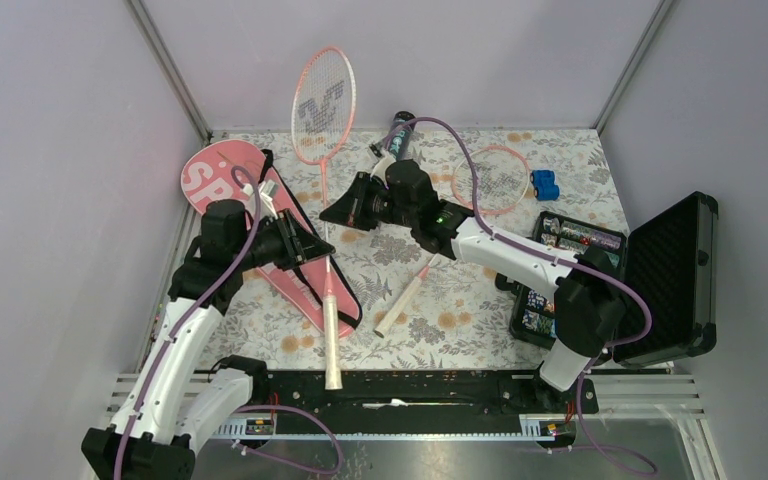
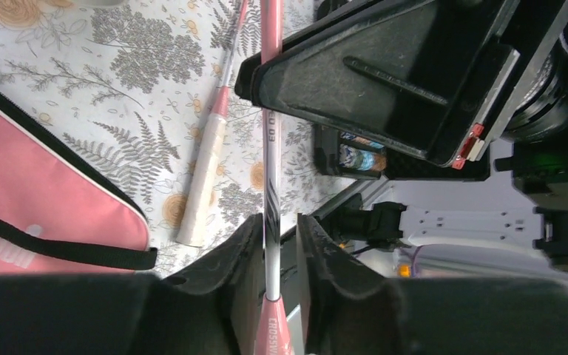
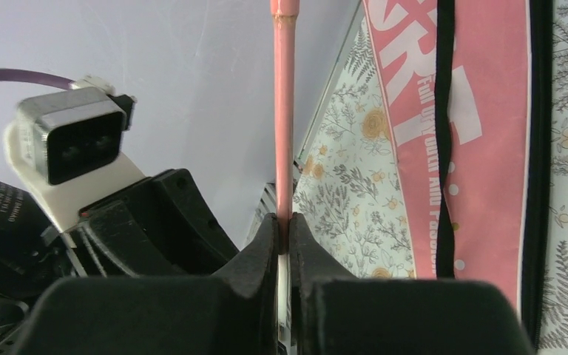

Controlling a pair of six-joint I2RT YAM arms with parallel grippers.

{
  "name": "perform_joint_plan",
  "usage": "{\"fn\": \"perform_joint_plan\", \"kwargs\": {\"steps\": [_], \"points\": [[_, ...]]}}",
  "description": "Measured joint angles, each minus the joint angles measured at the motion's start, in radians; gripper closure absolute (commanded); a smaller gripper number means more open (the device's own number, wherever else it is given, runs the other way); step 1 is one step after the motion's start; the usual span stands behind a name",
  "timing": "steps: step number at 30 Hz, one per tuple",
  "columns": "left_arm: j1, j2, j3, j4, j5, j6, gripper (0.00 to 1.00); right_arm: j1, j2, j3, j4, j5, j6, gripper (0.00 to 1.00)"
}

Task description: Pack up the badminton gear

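One pink-framed racket (image 1: 323,105) is held up in the air with its head toward the back wall and its cream handle (image 1: 332,340) toward the front edge. My right gripper (image 1: 334,213) is shut on its shaft (image 3: 285,111). My left gripper (image 1: 312,247) is just below it, and its jaws straddle the same shaft (image 2: 270,148) with a gap on one side. The pink "SPORT" bag (image 1: 245,195) lies at the left under my left arm. The second racket (image 1: 490,180) lies flat at the right. The black tube (image 1: 397,133) lies at the back. No shuttlecock shows clearly.
An open black case (image 1: 660,270) of patterned rolls stands at the right. A small blue toy (image 1: 545,185) sits next to the second racket's head. The second racket's handle (image 2: 203,177) lies beside the bag (image 2: 37,192). The two grippers sit close together.
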Motion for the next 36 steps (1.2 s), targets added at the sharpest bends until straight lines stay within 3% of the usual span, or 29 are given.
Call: {"fn": "perform_joint_plan", "kwargs": {"steps": [3,8,14,17,25,31,36], "points": [[0.0,0.006,0.002,0.01,0.002,0.02,0.4,-0.003,0.0,0.0,-0.013,0.002,-0.018,1.0],[-0.001,0.044,0.059,-0.062,-0.036,0.076,0.27,-0.047,-0.001,0.009,-0.095,-0.006,-0.049,1.0],[-0.002,0.04,0.102,-0.121,-0.174,0.104,0.27,-0.171,-0.046,0.002,-0.179,-0.008,-0.084,1.0],[-0.001,0.051,0.102,-0.15,-0.27,0.105,0.28,-0.215,-0.142,-0.043,-0.227,-0.004,-0.124,1.0],[0.016,0.173,0.101,-0.179,-0.459,0.116,0.28,-0.22,-0.346,-0.126,-0.299,-0.008,-0.209,1.0],[0.017,0.246,0.062,-0.13,-0.526,0.114,0.3,-0.22,-0.368,-0.147,-0.365,-0.006,-0.257,1.0],[0.018,0.422,0.05,-0.068,-0.545,0.098,0.33,-0.22,-0.373,-0.162,-0.41,-0.006,-0.274,1.0]]}}
